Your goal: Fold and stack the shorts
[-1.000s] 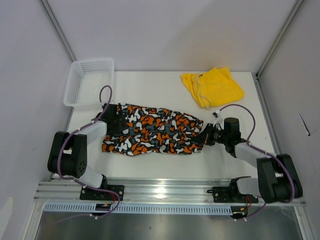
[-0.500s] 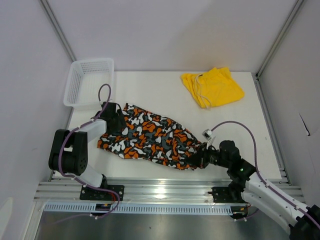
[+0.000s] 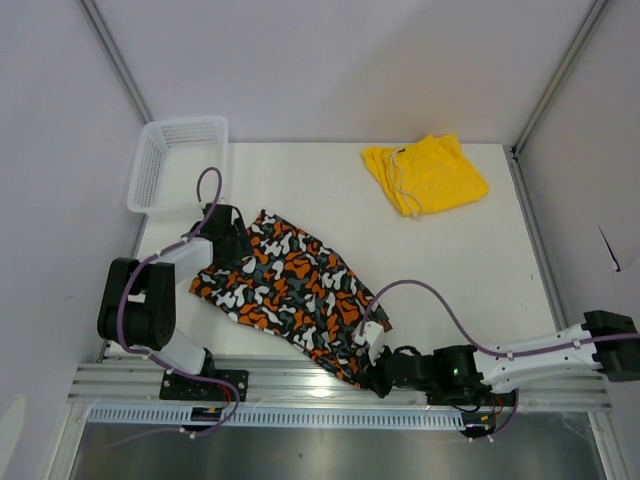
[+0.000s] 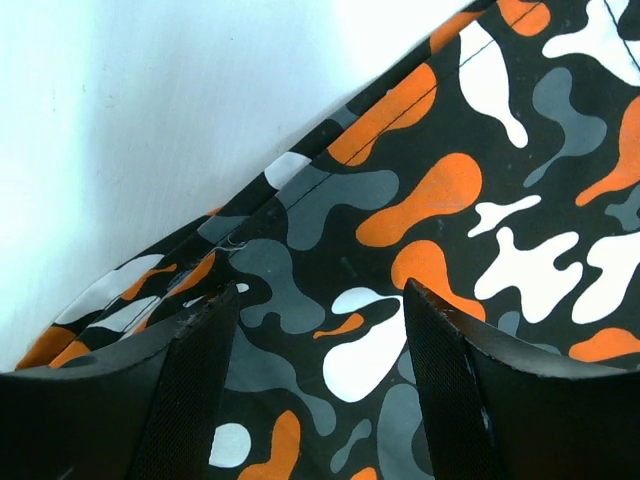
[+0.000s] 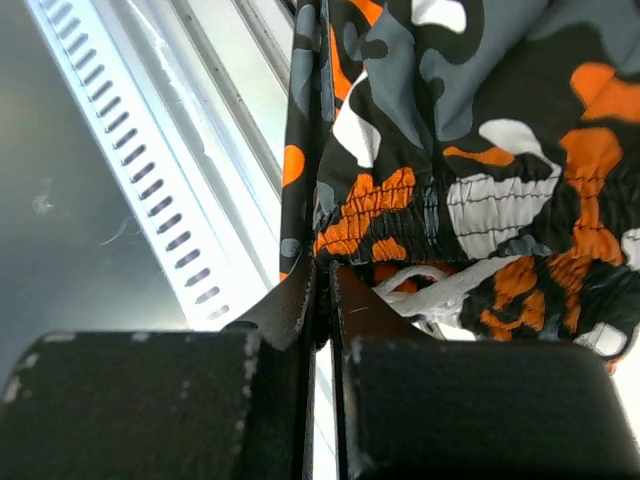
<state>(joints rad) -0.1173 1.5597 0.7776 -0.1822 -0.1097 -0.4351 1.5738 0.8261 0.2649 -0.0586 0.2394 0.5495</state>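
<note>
- Top view: the white table (image 3: 480, 260) has walls at the back, L and R sides. The near edge ends at a metal rail (image 3: 300, 378).
- Top view: free room is mostly in the middle and R part of the table, between the two pairs of shorts.
- Top view, count: 2 pairs of shorts, 1 basket (image 3: 175, 165), 2 arms.
- Top view: the patterned shorts (image 3: 290, 290) lie diagonally from the L side to the near edge, and their lower end hangs over the rail. The fabric is soft, with orange, white, black and grey blotches.
- Top view: the yellow shorts (image 3: 425, 175) lie folded at the back R, well apart from the others. They are plain with a pale drawstring.
- Top view: the basket is white plastic mesh, rectangular, at the back L corner and partly over the table edge.
- Top view: the left claw (image 3: 228, 245) is at the upper L end of the patterned shorts. The right claw (image 3: 380, 372) is low at the rail, at their lower end.
- Left wrist view: the left claw (image 4: 315, 300) is open, with its fingers (image 4: 195, 380) apart over the patterned shorts (image 4: 480, 180). A stitched hem runs diagonally, with bare table (image 4: 150, 120) beside it. I cannot tell if it touches the fabric.
- Right wrist view: the right claw (image 5: 322, 290) is closed, pinching the patterned shorts (image 5: 480, 130) near the gathered elastic waistband. A white drawstring (image 5: 430, 285) shows just beside it, and the slotted rail (image 5: 170, 170) is to the L.
</note>
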